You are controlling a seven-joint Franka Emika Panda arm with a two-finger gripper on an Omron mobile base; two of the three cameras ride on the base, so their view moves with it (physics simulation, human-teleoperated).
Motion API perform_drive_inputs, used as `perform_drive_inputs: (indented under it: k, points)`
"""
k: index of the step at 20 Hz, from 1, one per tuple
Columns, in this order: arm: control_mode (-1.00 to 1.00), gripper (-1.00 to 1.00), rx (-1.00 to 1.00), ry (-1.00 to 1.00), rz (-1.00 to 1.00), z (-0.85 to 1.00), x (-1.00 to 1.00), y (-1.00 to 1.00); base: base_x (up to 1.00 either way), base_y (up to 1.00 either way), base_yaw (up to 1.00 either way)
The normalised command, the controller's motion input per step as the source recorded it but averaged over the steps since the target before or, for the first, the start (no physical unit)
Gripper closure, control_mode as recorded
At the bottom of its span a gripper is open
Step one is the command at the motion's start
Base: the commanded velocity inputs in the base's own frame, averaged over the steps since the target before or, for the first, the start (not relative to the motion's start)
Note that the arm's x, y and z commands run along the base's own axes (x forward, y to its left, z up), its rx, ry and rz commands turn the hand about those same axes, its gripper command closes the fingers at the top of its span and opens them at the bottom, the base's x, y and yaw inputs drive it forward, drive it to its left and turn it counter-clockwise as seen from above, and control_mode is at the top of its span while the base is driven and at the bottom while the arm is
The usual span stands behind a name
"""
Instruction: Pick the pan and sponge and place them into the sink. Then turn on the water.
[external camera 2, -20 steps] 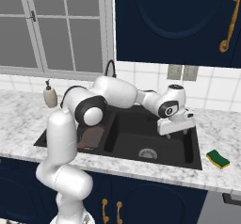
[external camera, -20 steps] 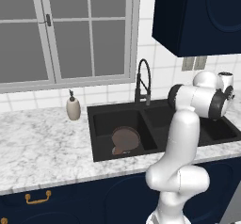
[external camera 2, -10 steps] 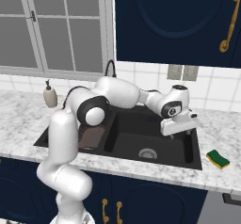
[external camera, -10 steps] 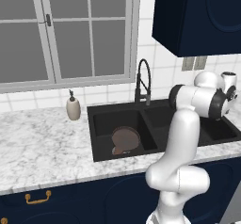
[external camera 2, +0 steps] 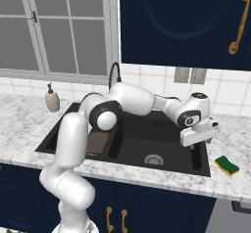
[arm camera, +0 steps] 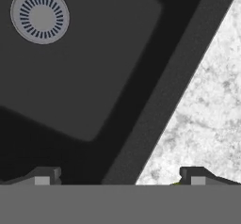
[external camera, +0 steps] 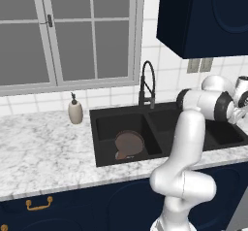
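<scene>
Arm nearer sponge | marble counter | black sink | window

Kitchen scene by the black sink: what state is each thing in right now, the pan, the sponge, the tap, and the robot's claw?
Dark brown round frying pan: lying in the left basin of the black double sink.
Yellow sponge with green top: on the marble counter, right of the sink, not held.
Black gooseneck faucet: no water running.
Claw: open, empty, over the sink's right rim.
</scene>
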Motion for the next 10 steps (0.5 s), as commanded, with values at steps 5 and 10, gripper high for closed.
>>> perform_drive_inputs:
  k: [5, 10]
  points:
    - [-1.00, -1.00, 0.00, 0.03, 0.03, -0.04, -0.11, -0.42, 0.00, 0.00, 0.00]
    - [-1.00, -1.00, 0.00, 0.06, 0.00, -0.09, -0.14, -0.40, 0.00, 0.00, 0.00]
